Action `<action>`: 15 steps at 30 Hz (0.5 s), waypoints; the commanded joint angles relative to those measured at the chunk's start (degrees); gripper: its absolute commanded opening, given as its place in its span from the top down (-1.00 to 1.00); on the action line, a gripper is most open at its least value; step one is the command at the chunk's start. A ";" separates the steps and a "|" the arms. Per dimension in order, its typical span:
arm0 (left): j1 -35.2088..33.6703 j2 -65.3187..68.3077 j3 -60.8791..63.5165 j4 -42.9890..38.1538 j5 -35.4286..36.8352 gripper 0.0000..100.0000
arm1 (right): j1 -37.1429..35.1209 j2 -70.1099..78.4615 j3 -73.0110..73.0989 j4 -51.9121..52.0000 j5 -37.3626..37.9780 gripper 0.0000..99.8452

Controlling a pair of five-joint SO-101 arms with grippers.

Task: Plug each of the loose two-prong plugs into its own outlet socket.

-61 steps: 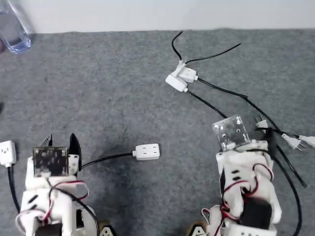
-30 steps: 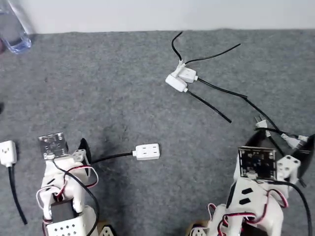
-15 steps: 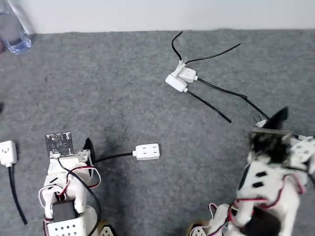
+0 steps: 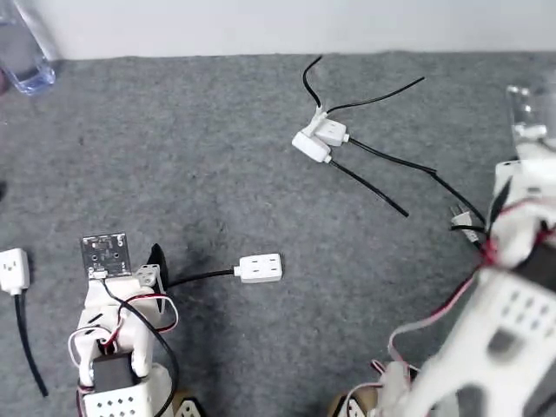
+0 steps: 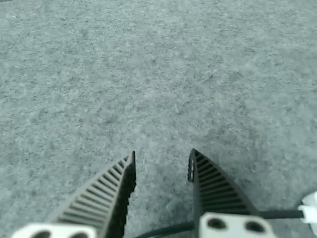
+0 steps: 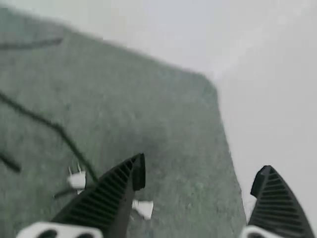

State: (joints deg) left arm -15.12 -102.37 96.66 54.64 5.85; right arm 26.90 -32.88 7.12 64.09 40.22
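A white outlet socket (image 4: 260, 268) lies mid-table on a black cable (image 4: 195, 278) that runs toward my left arm. A second socket (image 4: 12, 269) sits at the far left edge. At the back, a white plug and socket pair (image 4: 319, 139) lies joined. One loose two-prong plug (image 4: 463, 217) shows beside my raised right arm (image 4: 512, 261). In the right wrist view, two loose plugs (image 6: 77, 179) (image 6: 143, 209) lie on the carpet far below my wide-open right gripper (image 6: 203, 166). My left gripper (image 5: 161, 156) hovers open over bare carpet, holding nothing.
Grey carpet (image 4: 174, 156) covers the table up to a white wall at the back. A clear plastic bottle (image 4: 22, 52) stands in the far left corner. Black cables (image 4: 408, 165) trail from the joined pair toward the right edge.
My right arm has risen and swung to the right edge, away from the loose plugs. My left arm came down and turned slightly, then held still.
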 commanded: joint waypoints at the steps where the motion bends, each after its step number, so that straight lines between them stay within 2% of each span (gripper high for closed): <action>1: 0.18 -0.18 -0.13 0.26 -0.35 0.67 | 3.03 8.75 -8.53 3.47 6.59 0.32; 7: 0.18 -0.09 -0.13 0.26 -0.35 0.66 | 9.19 20.70 -13.98 3.91 17.05 0.32; 15: 0.18 -0.09 -0.13 0.26 -0.35 0.66 | 15.78 35.91 -15.03 3.21 37.45 0.32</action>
State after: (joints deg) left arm -15.12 -102.37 96.66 54.64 5.85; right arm 40.70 -0.26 -4.75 67.69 70.46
